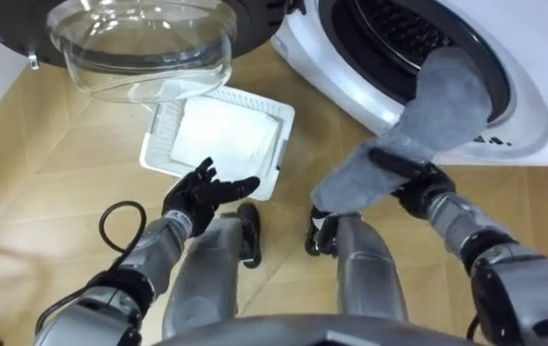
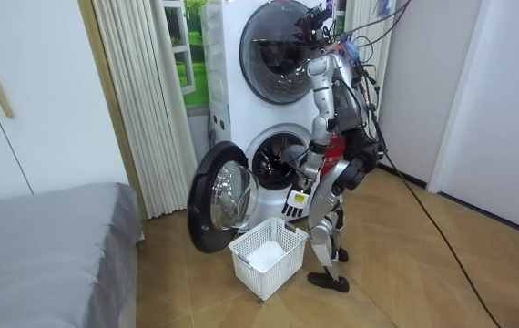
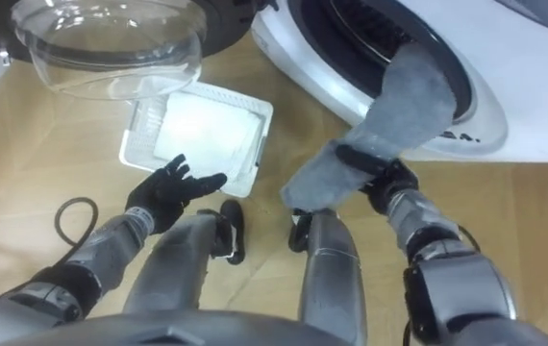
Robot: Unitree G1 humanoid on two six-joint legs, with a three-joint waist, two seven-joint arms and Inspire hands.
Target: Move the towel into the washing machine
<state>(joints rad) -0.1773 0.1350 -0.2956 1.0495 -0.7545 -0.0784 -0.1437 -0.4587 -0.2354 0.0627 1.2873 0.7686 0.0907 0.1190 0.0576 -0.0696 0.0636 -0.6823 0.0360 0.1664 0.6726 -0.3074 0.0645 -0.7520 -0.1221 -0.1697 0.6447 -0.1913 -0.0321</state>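
A light-brown wooden parquet floor (image 2: 442, 273) covers the room. At the room view's left a grey-covered bed (image 2: 41, 237) stands before a white cupboard (image 2: 5, 100) with wooden handles. Cream pleated curtains (image 2: 137, 100) hang beside a window showing green (image 2: 173, 55). A plain white wall (image 2: 505, 100) closes the right.

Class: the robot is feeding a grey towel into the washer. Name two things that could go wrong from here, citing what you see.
1. Much of the towel hangs outside the washing machine, below the right hand; released now, it may slide out onto the floor.
2. A tail left over the rim could get trapped when the door shuts.
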